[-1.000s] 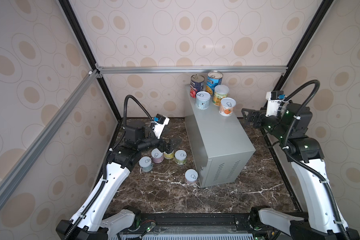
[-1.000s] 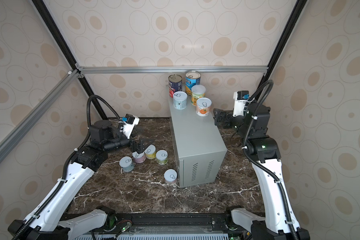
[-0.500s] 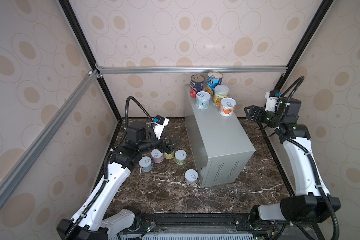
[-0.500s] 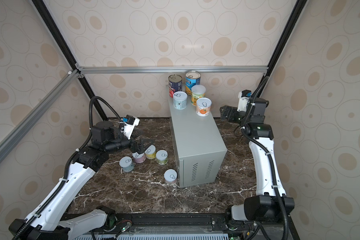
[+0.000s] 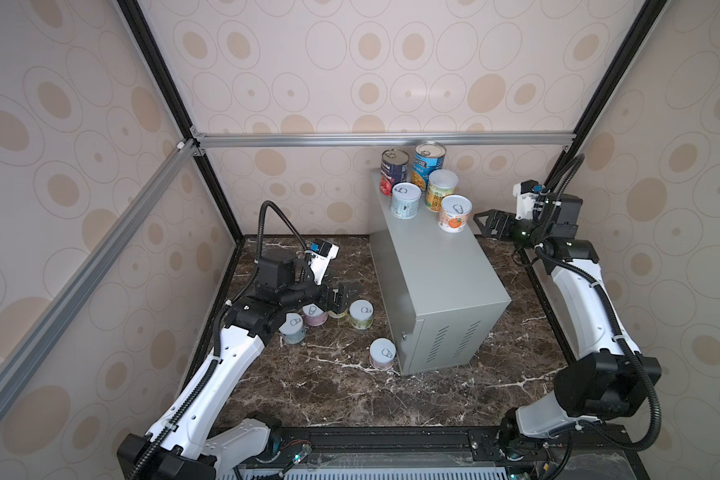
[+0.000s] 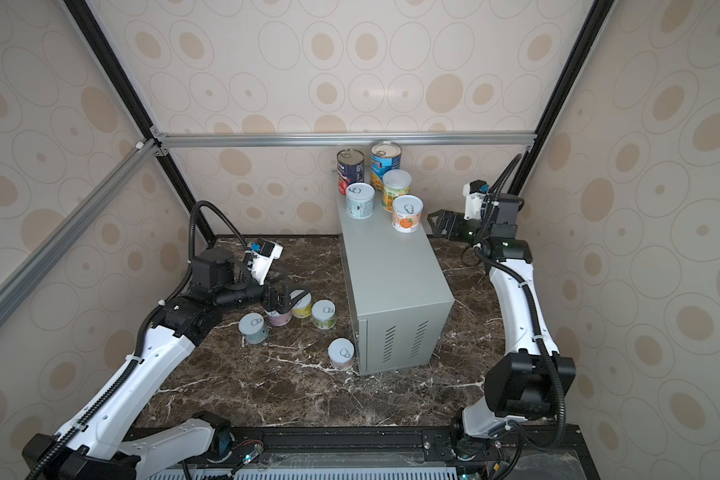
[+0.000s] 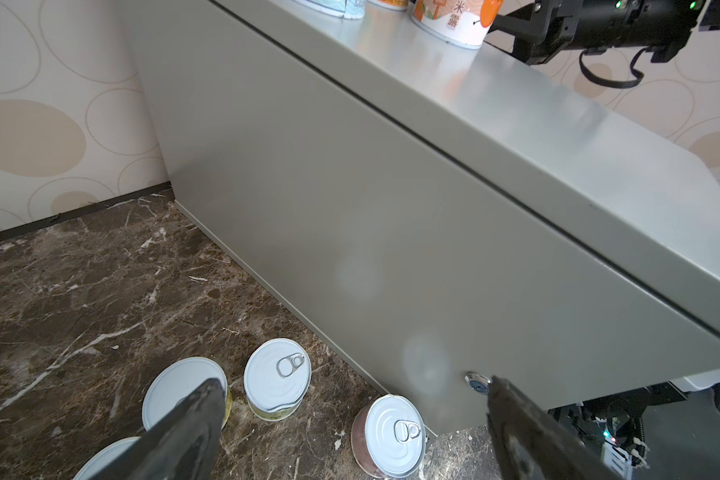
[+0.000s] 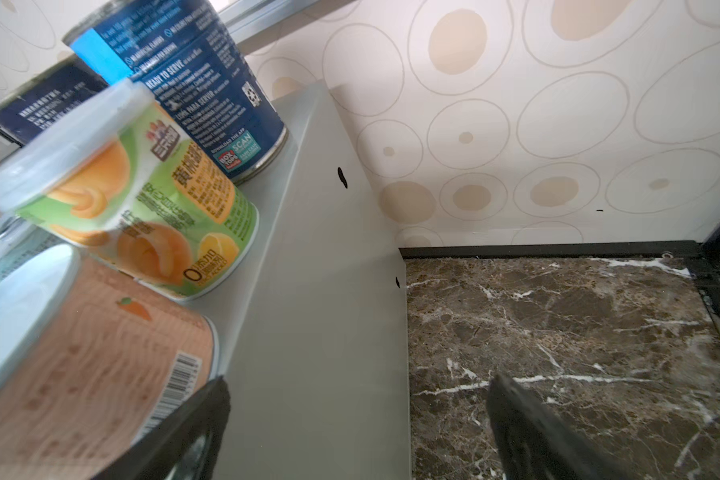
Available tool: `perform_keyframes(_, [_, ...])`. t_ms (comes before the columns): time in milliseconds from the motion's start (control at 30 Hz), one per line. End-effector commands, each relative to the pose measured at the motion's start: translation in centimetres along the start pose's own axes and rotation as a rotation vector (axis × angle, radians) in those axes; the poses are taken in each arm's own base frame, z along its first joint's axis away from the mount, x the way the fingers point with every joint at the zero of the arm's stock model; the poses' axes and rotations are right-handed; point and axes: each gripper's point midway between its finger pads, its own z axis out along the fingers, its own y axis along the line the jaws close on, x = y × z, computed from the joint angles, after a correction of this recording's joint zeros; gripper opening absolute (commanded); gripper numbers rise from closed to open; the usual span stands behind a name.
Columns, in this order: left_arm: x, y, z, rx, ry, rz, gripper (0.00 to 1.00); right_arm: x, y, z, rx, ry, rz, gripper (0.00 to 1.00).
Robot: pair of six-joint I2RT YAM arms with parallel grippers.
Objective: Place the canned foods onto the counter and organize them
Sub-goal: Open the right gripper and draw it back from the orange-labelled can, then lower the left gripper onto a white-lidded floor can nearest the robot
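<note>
My next job, as I judge it, is to lift another can off the marble floor [image 5: 316, 386]. My left gripper [image 5: 337, 300] hangs over the cluster there with its jaws spread as wide as they go, holding nothing and touching nothing I can see.

In the left wrist view, one finger [image 7: 184, 432] overlaps a yellow-sided can [image 7: 167, 386]. A green-labelled can [image 7: 277, 376] sits just ahead, between the fingertips. A purple-sided can [image 7: 395, 432] stands nearer the other finger, close against the foot of the counter [image 7: 391, 208].

To do this well I should settle on one can and centre the jaws over it. I should then come straight down so each finger drops into a gap and not onto a neighbour's lid. The cans under me stand close together, so the green-labelled one, with bare marble around it, looks the easier grab. I would close on its side wall below the rim, then lift clear before swinging up to the counter top.

My right gripper [image 5: 484, 222] is likewise fully released and empty, level with the counter top. It is just beside the orange can [image 5: 454, 214], with a thin gap showing in both top views. Beyond that can from this gripper stand the green-yellow can [image 5: 441, 189], the pale blue can [image 5: 406, 201], the navy-red can [image 5: 393, 172] and the blue-yellow can [image 5: 429, 164]. Five cans stand on the marble below and around my left gripper.
</note>
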Motion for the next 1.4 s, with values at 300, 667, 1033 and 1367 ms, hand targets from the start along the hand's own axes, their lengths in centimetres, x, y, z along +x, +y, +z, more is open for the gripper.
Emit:
perform_keyframes(300, [-0.5, -0.3, -1.0, -0.004, -0.029, 0.017, 0.98, -1.4, 2.4, 0.9, -0.061, -0.016, -0.038, 1.0])
perform_keyframes(667, [-0.4, -0.2, -0.8, -0.006, -0.022, 0.018, 0.98, -1.5, 3.1, 0.4, -0.073, -0.024, -0.051, 1.0])
perform_keyframes(1033, [-0.6, -0.2, -0.8, -0.005, -0.026, 0.019, 0.98, -1.9, 3.3, 0.3, -0.054, -0.031, -0.064, 1.0])
perform_keyframes(1367, [-0.5, -0.1, -0.6, -0.003, -0.026, 0.017, 0.98, -1.9, 3.4, -0.7, -0.029, -0.036, -0.083, 1.0])
